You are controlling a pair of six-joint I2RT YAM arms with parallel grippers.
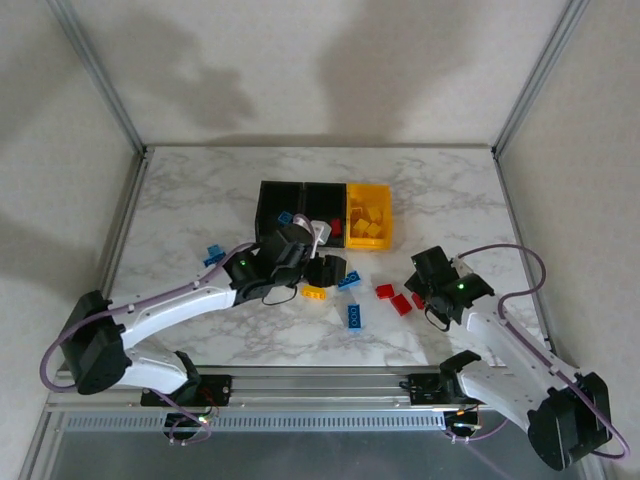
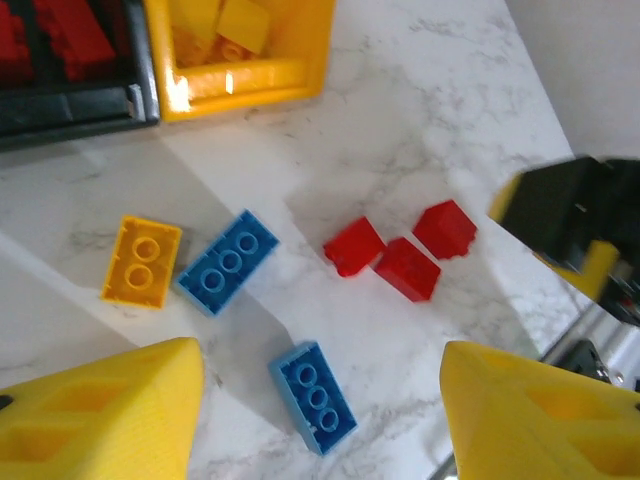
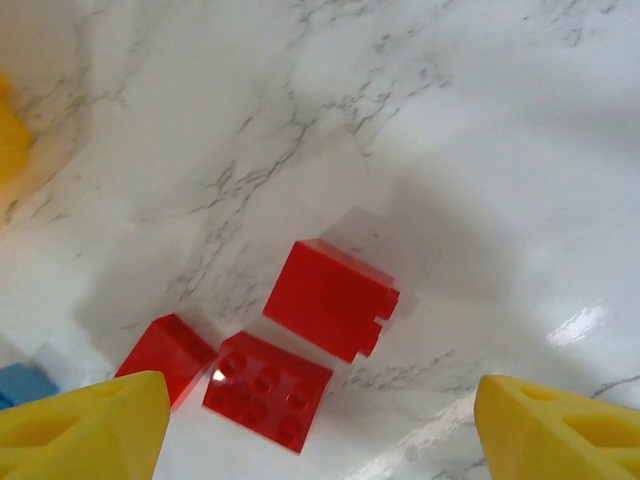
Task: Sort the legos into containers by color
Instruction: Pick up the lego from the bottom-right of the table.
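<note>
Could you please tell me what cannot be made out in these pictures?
- Left black plastic bin, top view: near end covered by the left arm.
- Red plastic bricks in a black bin, left wrist view: cut by the top edge, uncountable.
- Small blue plastic brick, right wrist view: cut by the left edge.

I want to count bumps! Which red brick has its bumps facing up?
The middle red plastic brick, lowest in the right wrist view: its studs face up. The left red brick and right red brick show smooth sides.
</note>
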